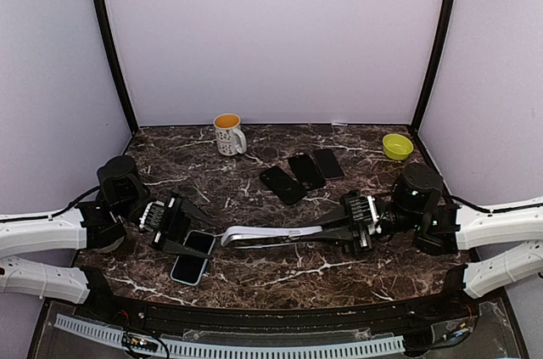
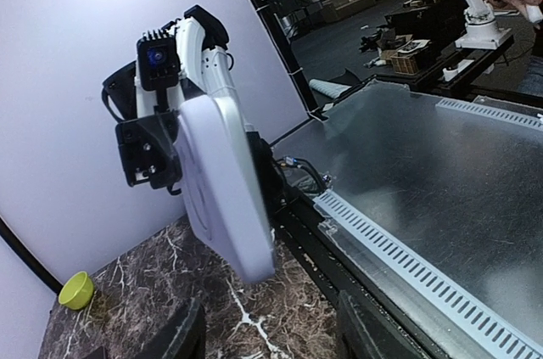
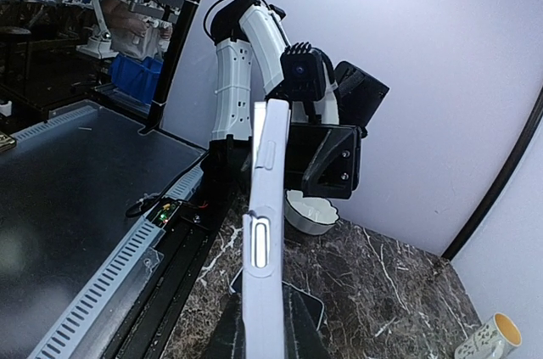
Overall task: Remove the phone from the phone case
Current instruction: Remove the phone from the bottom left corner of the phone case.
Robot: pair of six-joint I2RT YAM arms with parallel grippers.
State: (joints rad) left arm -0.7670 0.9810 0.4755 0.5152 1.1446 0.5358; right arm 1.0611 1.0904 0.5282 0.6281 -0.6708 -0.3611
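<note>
The white phone case [image 1: 271,234] hangs edge-up high above the table's middle, and my right gripper [image 1: 329,232] is shut on its right end. In the right wrist view the phone case [image 3: 265,232] stands between the dark fingers [image 3: 222,338]. Another phone [image 1: 191,259], black screen with a pale blue rim, lies flat on the marble at the front left, outside the case. It also shows past the case. My left gripper [image 1: 187,232] hovers over that phone's far end, open and holding nothing. Its view faces the case's back [image 2: 222,185].
A white mug [image 1: 227,133] stands at the back centre, and a green bowl [image 1: 397,146] sits at the back right. Three dark phones [image 1: 306,171] lie in a row behind the case. The table's metal front rail [image 1: 254,346] runs along the near edge.
</note>
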